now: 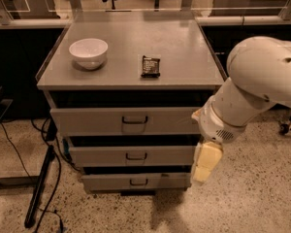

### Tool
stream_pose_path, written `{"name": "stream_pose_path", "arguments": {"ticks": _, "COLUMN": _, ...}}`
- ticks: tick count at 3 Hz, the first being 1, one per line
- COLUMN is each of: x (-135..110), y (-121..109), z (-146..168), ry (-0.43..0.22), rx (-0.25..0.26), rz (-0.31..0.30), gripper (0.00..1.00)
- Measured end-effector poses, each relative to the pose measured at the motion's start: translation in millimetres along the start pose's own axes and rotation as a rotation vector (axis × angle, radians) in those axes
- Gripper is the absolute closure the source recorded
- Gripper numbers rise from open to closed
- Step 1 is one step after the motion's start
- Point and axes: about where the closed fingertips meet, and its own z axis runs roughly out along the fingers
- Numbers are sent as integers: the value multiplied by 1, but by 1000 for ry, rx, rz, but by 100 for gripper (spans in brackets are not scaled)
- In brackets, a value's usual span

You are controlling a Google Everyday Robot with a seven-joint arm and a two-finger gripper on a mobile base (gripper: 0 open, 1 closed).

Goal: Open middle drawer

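Camera view looks down on a grey cabinet [184, 67] whose flat top ends in a thin front edge. Speckled floor [252, 198] lies open in front and to the right. A white arm [262, 81] reaches in from the right, level with the drawer fronts. A dark gap shows above each front. The middle drawer [102, 156] sits between the taller top drawer [97, 120] and the bottom drawer [106, 182], its handle [136, 156] unobstructed. The gripper [205, 166] hangs pointing down at the cabinet's right front corner, beside the middle drawer's right edge, with nothing seen in its hold. How far open it is, I cannot tell. A white bowl [88, 52] and a dark packet [151, 66] rest on top, well apart.
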Motion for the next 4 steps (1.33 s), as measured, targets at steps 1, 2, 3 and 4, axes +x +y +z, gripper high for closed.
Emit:
{"name": "stream_pose_path", "arguments": {"ticks": 1, "x": 0, "y": 0, "z": 3, "ry": -2, "rx": -3, "rz": 0, "gripper": 0}}
{"name": "stream_pose_path", "arguments": {"ticks": 2, "x": -1, "y": 4, "z": 13, "ry": -20, "rx": -23, "rz": -13, "gripper": 0}}
{"name": "stream_pose_path", "arguments": {"ticks": 3, "x": -9, "y": 5, "z": 50, "ry": -38, "rx": -61, "rz": -22, "gripper": 0}}
{"name": "stream_pose_path", "arguments": {"ticks": 4, "x": -14, "y": 3, "z": 88, "ry": -47, "rx": -89, "rz": -30, "gripper": 0}}
